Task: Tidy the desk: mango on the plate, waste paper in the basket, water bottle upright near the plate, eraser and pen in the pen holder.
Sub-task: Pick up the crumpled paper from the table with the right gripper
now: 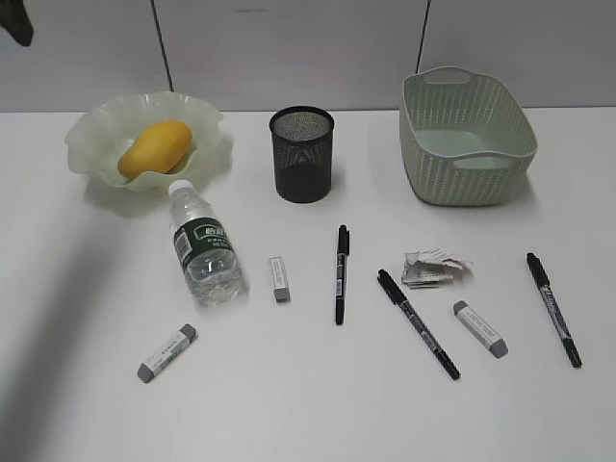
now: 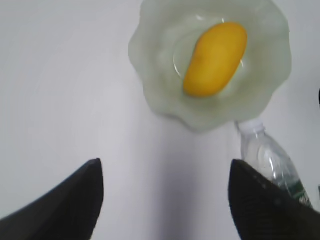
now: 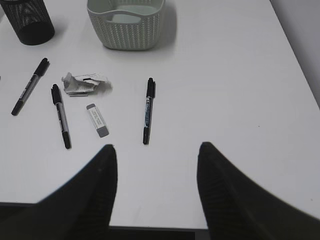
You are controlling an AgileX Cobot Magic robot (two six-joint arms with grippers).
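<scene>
**Both jaws spread and empty above a half-tidied desk**

The left gripper point(image 2: 165, 200) hangs with its two dark fingers spread wide, nothing between them, over bare desk point(image 1: 318, 404) just short of the plate point(image 1: 96, 135). The right gripper point(image 3: 156, 190) is likewise parted and holds nothing, out over the near edge of the tabletop; in the exterior view only a dark tip of the left one shows, at the top left corner.

Taking the pen holder point(image 1: 302, 154) as the marker: it stands upright at the back, in the middle, with nothing visible inside it from here. To its left sits the plate, and the mango point(image 1: 154, 148) lies in it, tilted along the hollow. The water bottle point(image 1: 204, 246) lies on its side in front and to the left of the holder, its white cap right against the plate's ruffled rim, its base pointing toward the near edge. To the holder's right stands the basket point(image 1: 468, 137), apparently empty.

In front of the holder the loose things are scattered. A small eraser point(image 1: 279, 277) lies just right of the bottle, another eraser point(image 1: 166, 352) farther left and nearer the front. A black pen point(image 1: 341, 274) lies almost straight below the holder. Right of it a second pen point(image 1: 418, 323) lies slanted, its cap end close to the waste paper point(image 1: 437, 268), which sits in front of the basket. A third eraser point(image 1: 479, 328) lies just beyond that pen, and a third pen point(image 1: 553, 309) lies farthest right.

Nothing stands between the grippers and any of these.
</scene>
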